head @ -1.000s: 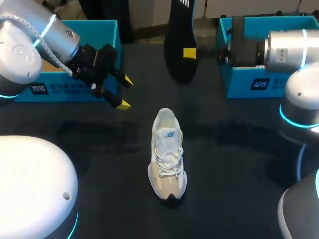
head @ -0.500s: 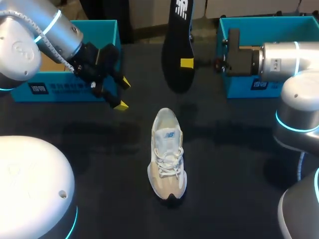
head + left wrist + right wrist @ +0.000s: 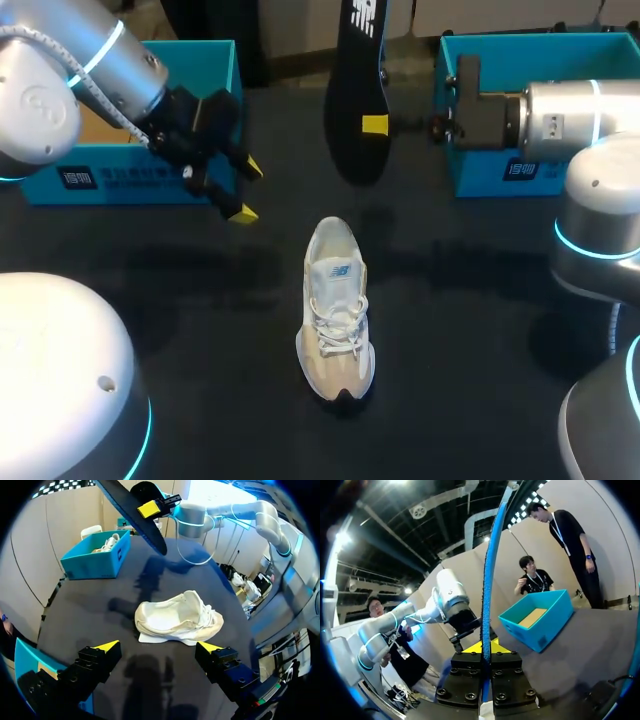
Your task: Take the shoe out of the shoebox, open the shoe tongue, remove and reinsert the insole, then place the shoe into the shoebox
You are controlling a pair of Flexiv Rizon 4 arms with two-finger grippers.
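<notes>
Shoe [image 3: 337,310]: upright, middle of surface [image 3: 200,300], toe near. Insole [image 3: 358,60]: raised, far middle, pinched by our right fingers [image 3: 376,125]. Our left fingers [image 3: 243,212]: wide apart, far left.

The dark desk [image 3: 200,300] carries a pale shoe [image 3: 337,310] standing on its sole, just ahead of the left tool [image 3: 249,189] and below the raised right tool [image 3: 375,125]. A blue box [image 3: 100,180] sits just behind the left tool. A second blue box [image 3: 480,170] stands beside the right tool.
</notes>
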